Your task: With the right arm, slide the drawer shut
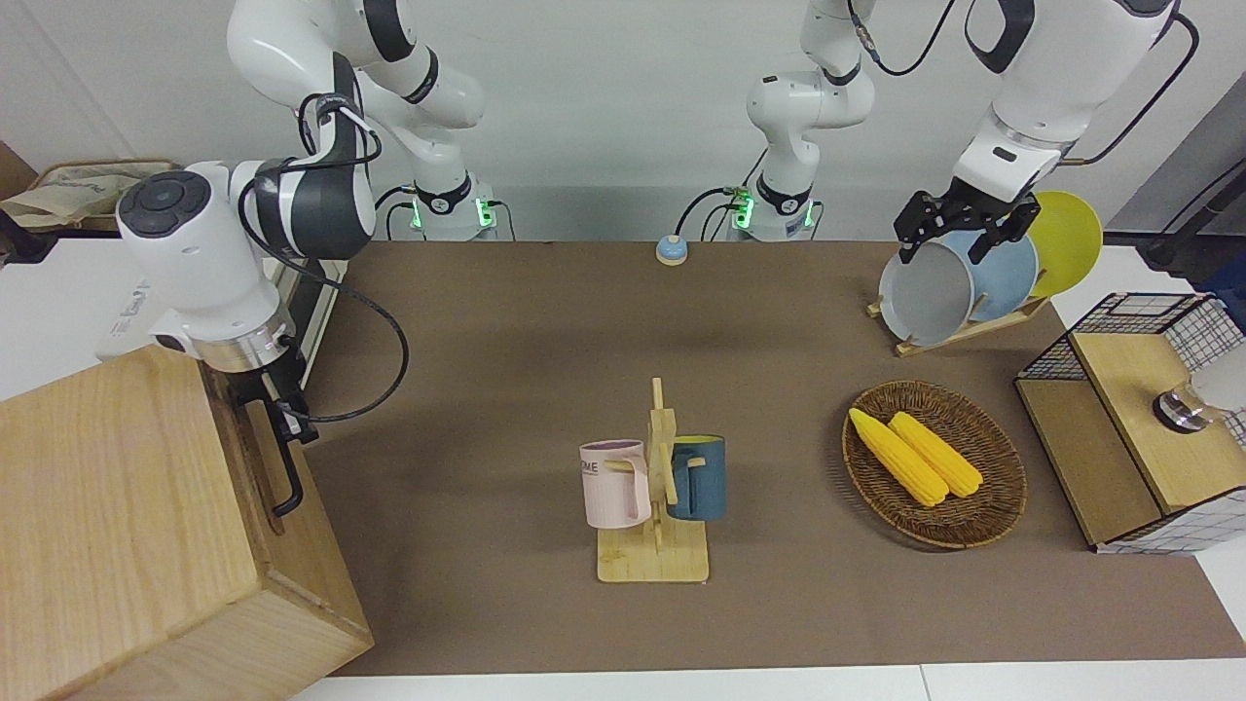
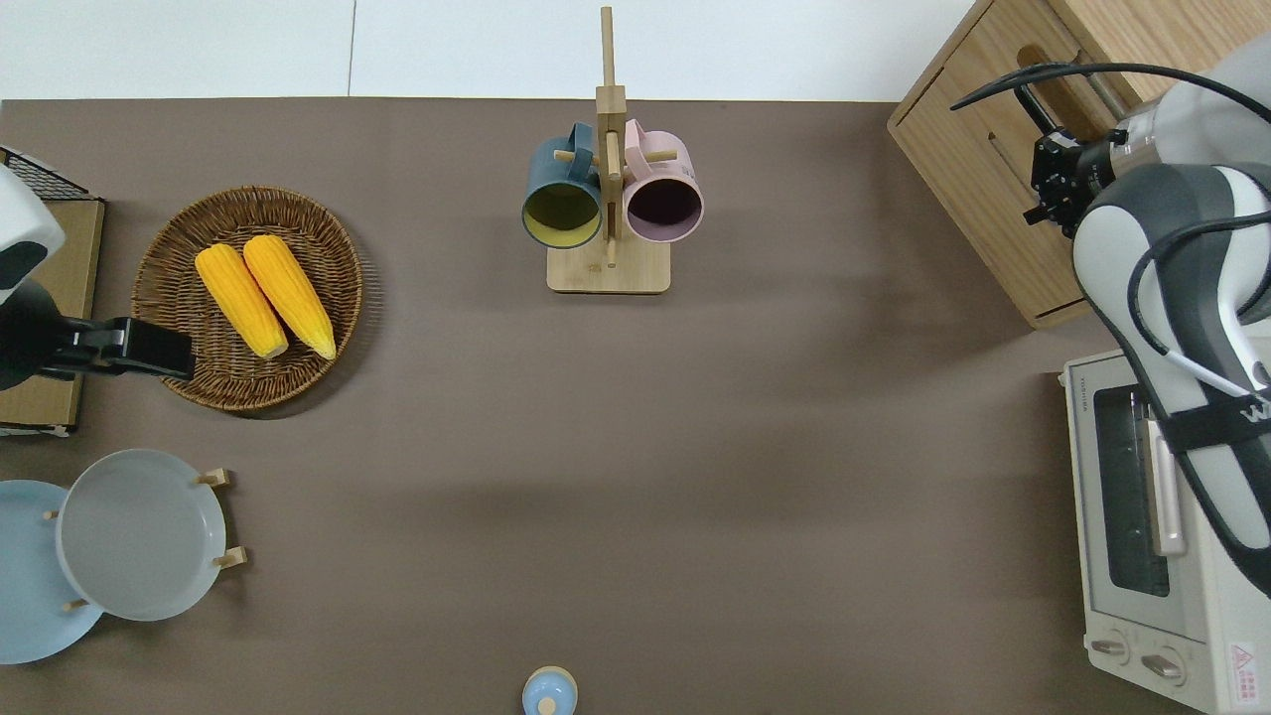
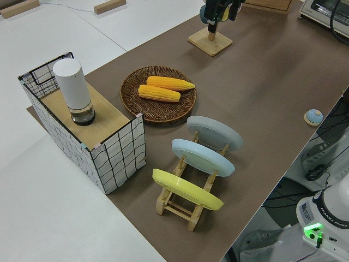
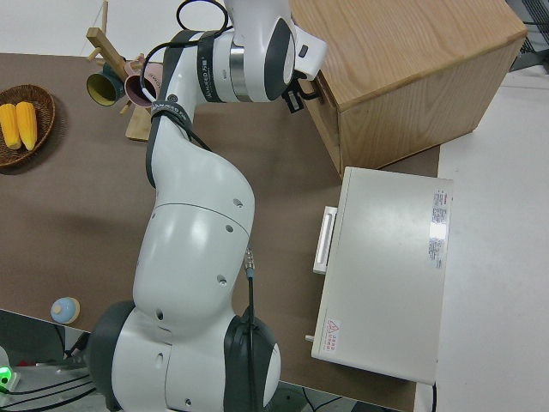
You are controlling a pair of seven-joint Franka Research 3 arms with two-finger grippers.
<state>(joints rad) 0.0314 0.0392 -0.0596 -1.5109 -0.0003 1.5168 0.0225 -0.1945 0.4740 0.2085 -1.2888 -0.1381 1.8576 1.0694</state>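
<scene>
Drawer (image 1: pixel 261 458) sits pushed flush into the pale wooden cabinet (image 1: pixel 127 526) at the right arm's end of the counter (image 1: pixel 545 370). Its front faces toward the counter's middle, and its black bar handle (image 1: pixel 288 465) runs along the front, its long axis going from nearer the robots to farther from them. The right tool (image 1: pixel 282 414) is at the end of that handle nearer the robots, against the drawer front; whether its fingers are spread or pressed together cannot be told. The front view shows the handle's full length and the wrist coming down onto it. The overhead view shows the cabinet (image 2: pixel 1003 169) turned at an angle to the counter edge, with the right tool (image 2: pixel 1053 184) at its face and the white toaster oven (image 2: pixel 1152 556) nearer the robots. The right side view shows the cabinet top (image 4: pixel 403 51) and the oven's top, while the arm hides the drawer front.

Toward the middle stands a mug rack (image 1: pixel 654 506) with a pink and a blue mug. The left arm is parked, its left tool (image 1: pixel 964 222) spread wide.
</scene>
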